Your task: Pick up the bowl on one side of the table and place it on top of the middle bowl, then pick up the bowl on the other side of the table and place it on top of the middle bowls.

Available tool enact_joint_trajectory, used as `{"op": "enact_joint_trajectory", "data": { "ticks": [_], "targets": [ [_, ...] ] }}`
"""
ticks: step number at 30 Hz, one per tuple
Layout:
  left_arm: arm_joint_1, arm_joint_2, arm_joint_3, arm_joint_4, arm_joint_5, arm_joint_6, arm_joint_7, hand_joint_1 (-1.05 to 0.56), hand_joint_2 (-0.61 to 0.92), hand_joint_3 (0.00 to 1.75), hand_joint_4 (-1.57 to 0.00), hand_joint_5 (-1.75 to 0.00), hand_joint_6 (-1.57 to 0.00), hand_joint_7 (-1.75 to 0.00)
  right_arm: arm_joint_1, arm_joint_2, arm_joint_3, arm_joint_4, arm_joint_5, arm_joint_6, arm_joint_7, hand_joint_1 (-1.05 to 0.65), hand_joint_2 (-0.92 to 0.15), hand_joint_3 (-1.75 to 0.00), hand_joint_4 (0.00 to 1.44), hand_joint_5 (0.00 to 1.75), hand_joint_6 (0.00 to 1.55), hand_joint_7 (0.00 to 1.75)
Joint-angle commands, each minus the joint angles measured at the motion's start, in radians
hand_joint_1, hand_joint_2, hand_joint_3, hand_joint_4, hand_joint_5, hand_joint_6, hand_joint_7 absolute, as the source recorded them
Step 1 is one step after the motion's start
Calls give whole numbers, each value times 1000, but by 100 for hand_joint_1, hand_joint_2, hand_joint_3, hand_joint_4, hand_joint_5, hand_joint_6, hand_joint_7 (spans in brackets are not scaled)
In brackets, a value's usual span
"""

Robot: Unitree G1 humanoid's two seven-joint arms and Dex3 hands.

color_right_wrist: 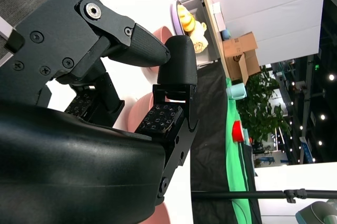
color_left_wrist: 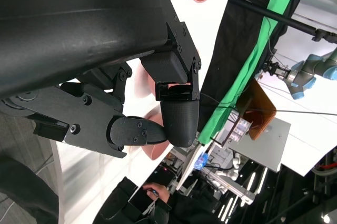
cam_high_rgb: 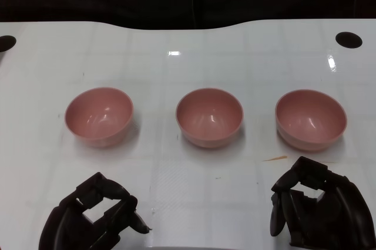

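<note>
Three pink bowls sit in a row across the middle of the white tabletop (cam_high_rgb: pixel 188 203), each apart from its neighbours and each upright with its hollow facing up: the left bowl (cam_high_rgb: pixel 98 115) at centre left of the frame, the middle bowl (cam_high_rgb: pixel 209 116) at the centre, and the right bowl (cam_high_rgb: pixel 310 119) at centre right. None is stacked on another. The left hand (cam_high_rgb: pixel 94 215) is at the lower left of the frame, below the left bowl and well short of it, its fingers (color_left_wrist: pixel 179 113) curled inward with nothing between them. The right hand (cam_high_rgb: pixel 320 209) is at the lower right, just below the right bowl but not touching it; its fingers (color_right_wrist: pixel 176 69) are likewise bent in around empty air. A small orange sliver (cam_high_rgb: pixel 274 158) lies on the tabletop between the right hand and the right bowl. A person's hand (color_left_wrist: pixel 157 192) shows at the lower edge of the left wrist view, beyond the tabletop.
</note>
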Motion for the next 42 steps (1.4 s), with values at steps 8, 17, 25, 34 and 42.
{"op": "enact_joint_trajectory", "data": {
  "ticks": [8,17,25,34,42],
  "targets": [
    [-9,14,5,3,16,-13,-1,-30,86,26,-92,-132,-93,-110,-5,-14,-12,20,-6,-33,2,-46,-44,-114,105,143,98,118],
    [6,12,1,-4,14,-19,-10,-29,86,24,-90,-133,-90,-112,7,-15,-8,18,-3,-32,7,-47,-45,-111,104,144,98,117],
    [29,9,-10,-37,22,-20,-3,-30,88,22,-90,-133,-91,-112,22,-17,-3,-13,2,-16,3,-46,-46,-111,104,143,99,116],
    [36,-2,-19,-48,30,-25,5,-32,89,20,-91,-132,-92,-109,25,-29,-3,-29,-33,-54,-4,-51,-81,-45,94,127,90,92],
    [31,-3,-14,-51,31,-22,12,-30,91,18,-93,-131,-92,-110,-7,-58,-7,58,-175,-294,-23,-52,-90,-29,59,122,54,79]
  ]
}}
